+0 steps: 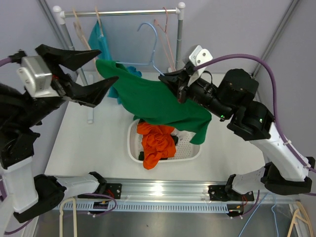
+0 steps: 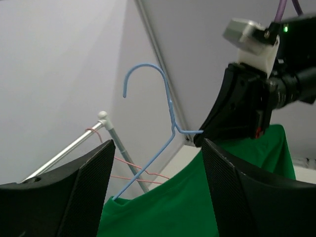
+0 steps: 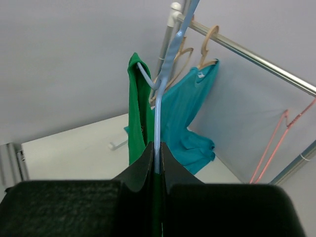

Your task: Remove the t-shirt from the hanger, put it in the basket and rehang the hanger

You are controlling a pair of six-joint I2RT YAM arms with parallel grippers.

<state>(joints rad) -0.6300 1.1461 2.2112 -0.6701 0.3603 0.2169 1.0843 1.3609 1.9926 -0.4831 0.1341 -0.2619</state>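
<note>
On the left, the left tool (image 1: 106, 65) stands spread wide. Its two fingers (image 2: 74, 197) bracket the left shoulder of the green t-shirt (image 1: 153, 101) but have not closed on it, and I cannot tell whether cloth touches either pad. The t-shirt hangs in the air above the middle of the desk (image 1: 84, 143), over a white basket (image 1: 132, 143) that holds orange clothing (image 1: 158, 140). It drapes from the blue wire hanger (image 3: 157, 128) down toward the right. It looks light, limp and likely to stretch, so it should slide off if pulled along the hanger arm rather than straight down. The best hold is probably a pinch of bunched fabric at that left shoulder seam or the collar, clear of the wire. The hanger is thin and springy and may twist under a sideways tug. On the right, the right tool (image 3: 156, 148) is pressed together on the hanger wire just below the neck, so the t-shirt falls beneath and left of it.
</note>
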